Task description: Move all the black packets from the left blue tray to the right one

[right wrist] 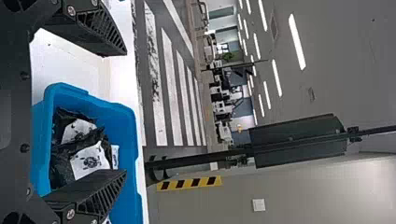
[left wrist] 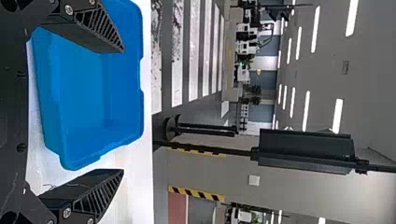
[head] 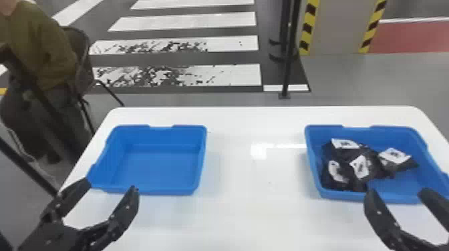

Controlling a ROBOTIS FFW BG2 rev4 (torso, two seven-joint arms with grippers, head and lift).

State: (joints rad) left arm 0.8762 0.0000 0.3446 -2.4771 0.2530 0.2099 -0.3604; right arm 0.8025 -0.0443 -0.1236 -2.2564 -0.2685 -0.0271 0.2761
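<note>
Left hand [head: 111, 185] and right hand [head: 397, 192] stand wide open, holding nothing — black packets [head: 375, 164] lie heaped in the right blue tray [head: 344, 194] — with the left blue tray [head: 160, 137] on the same surface [head: 254, 210].

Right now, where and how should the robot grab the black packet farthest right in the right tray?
Probably best by its dark right-hand corner, right gripper coming from above: that corner points away from the other packets, over bare tray floor.
</note>
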